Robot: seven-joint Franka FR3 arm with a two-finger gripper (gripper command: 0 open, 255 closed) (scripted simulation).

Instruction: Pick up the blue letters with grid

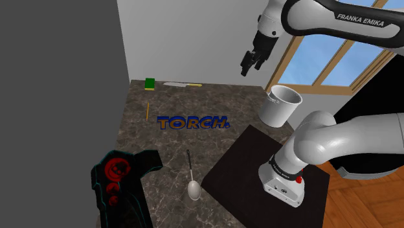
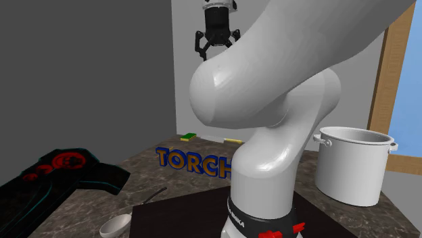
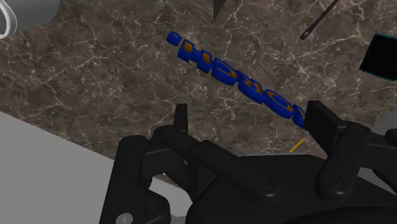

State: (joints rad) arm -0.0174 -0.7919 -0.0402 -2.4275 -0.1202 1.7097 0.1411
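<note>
- Your claw (image 1: 254, 59) hangs high over the counter (image 1: 162, 149) with its fingers (image 3: 181, 118) spread and nothing between them; the wrist view shows the same gap.
- The letters (image 1: 193, 122) stand upright in the middle of the counter, well below the claw; they are blue with orange faces and form one long, low row.
- I judge the step to be the approach; bring the claw down over the middle of the row, so the load balances.
- Turn the wrist so the fingers straddle the row across its narrow side; along its length it looks too long to fit between them.
- The row sits low, so the tips must probably go nearly to the counter before you close; go slowly at the end.
- Room is fair: the pot (image 1: 281, 105) stands near the row's end on the shoulder view's right; the pencil (image 1: 147, 110) lies near the other end; keep the fingers off both.
- The spoon (image 1: 192, 181) and the black-and-red tool (image 1: 123, 175) lie on the near side, apart from the row.
- The wall (image 1: 194, 39) closes the far edge; lift straight up.
</note>
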